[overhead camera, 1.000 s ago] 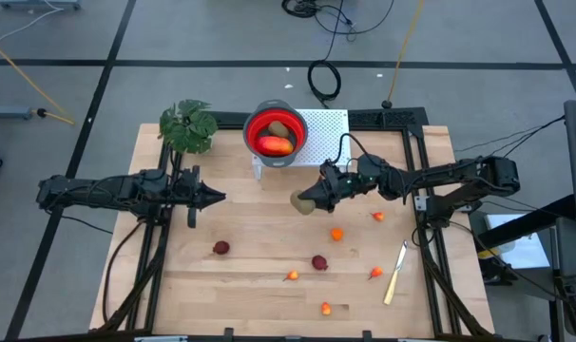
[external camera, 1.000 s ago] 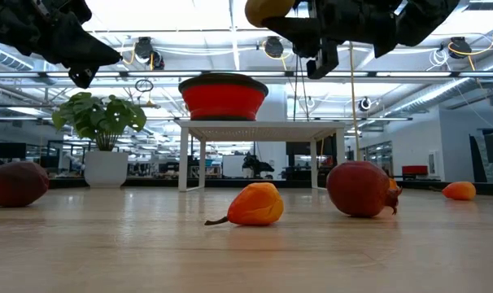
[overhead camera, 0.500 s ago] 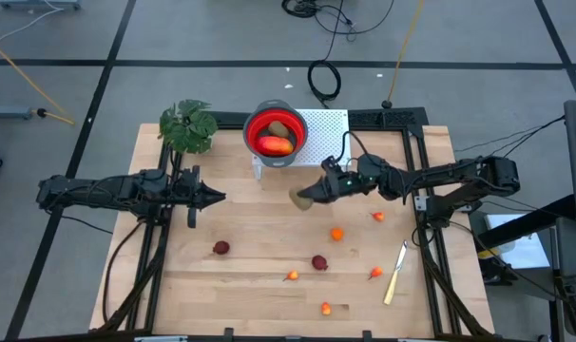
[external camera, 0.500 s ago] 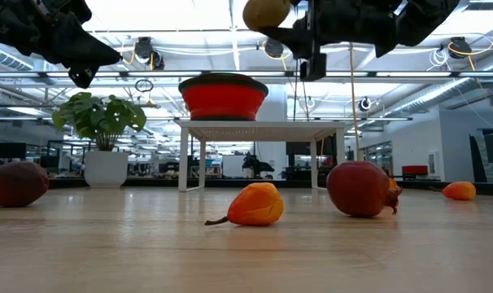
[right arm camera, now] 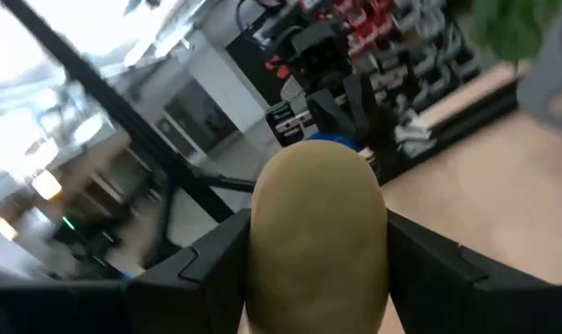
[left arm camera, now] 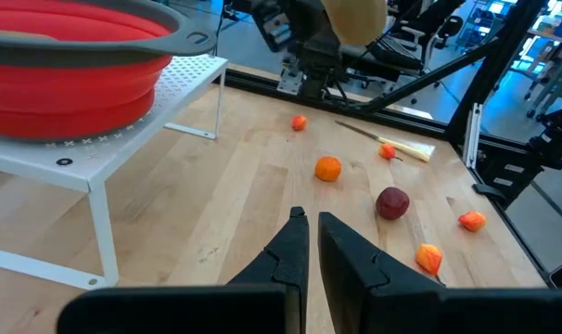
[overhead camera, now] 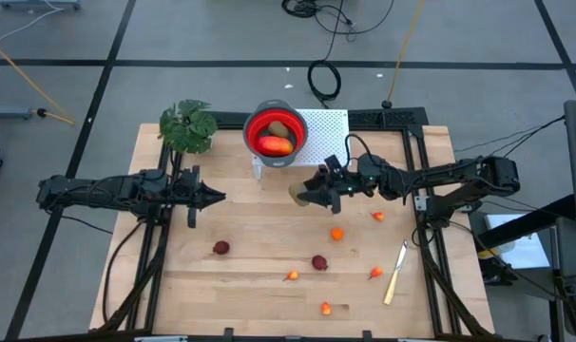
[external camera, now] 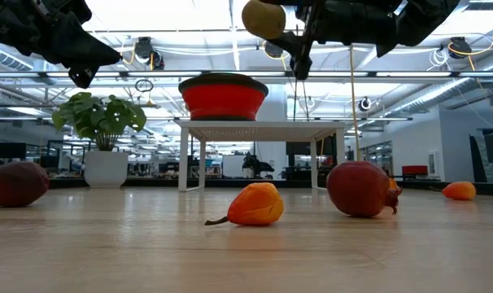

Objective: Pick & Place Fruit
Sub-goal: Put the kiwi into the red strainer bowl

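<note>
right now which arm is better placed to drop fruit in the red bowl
Right. The right pincer already grips an olive-brown fruit in the air, close beside the red bowl. The left pincer is shut, empty and farther off.

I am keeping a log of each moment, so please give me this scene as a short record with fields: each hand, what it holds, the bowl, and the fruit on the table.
right hand: shut on an olive-brown fruit, raised above the table, near the red bowl
left hand: shut, holds nothing, waits over the table's left side
red bowl: on a white rack, with an olive-brown piece and a red-orange piece inside
fruit on table: two dark red rounds, five small orange or red pieces
other things: knife, green plant
</note>
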